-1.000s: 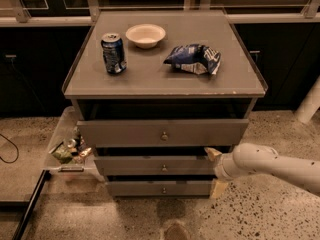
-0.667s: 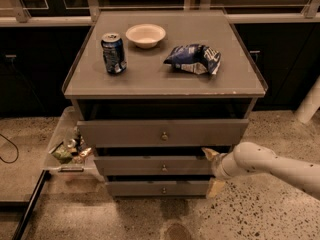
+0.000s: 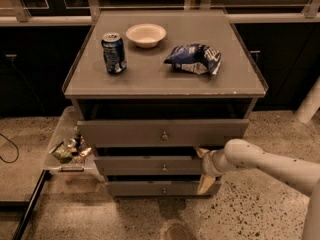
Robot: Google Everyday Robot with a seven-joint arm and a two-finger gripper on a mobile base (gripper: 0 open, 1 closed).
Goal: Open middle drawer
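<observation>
The middle drawer [image 3: 145,165] is the second grey front of the cabinet, with a small round knob [image 3: 164,168] at its centre. It stands slightly out from the cabinet body. My gripper [image 3: 204,168] is at the drawer's right end, on a white arm [image 3: 265,161] coming in from the right. Its pale fingers are spread, one finger [image 3: 202,152] above the drawer front's right corner and the other below it. I cannot tell whether they touch the drawer. The gripper is well right of the knob.
The upper drawer [image 3: 162,132] sticks out a little; the lowest drawer [image 3: 160,188] sits below. On the cabinet top stand a blue can [image 3: 114,52], a white bowl [image 3: 146,34] and a blue chip bag [image 3: 194,59]. A side tray [image 3: 59,134] with small items hangs at the left. A white post [image 3: 310,104] stands at the right.
My gripper and arm have moved a little to the left, closer onto the right end of the middle drawer. The drawers and the things on top have not moved.
</observation>
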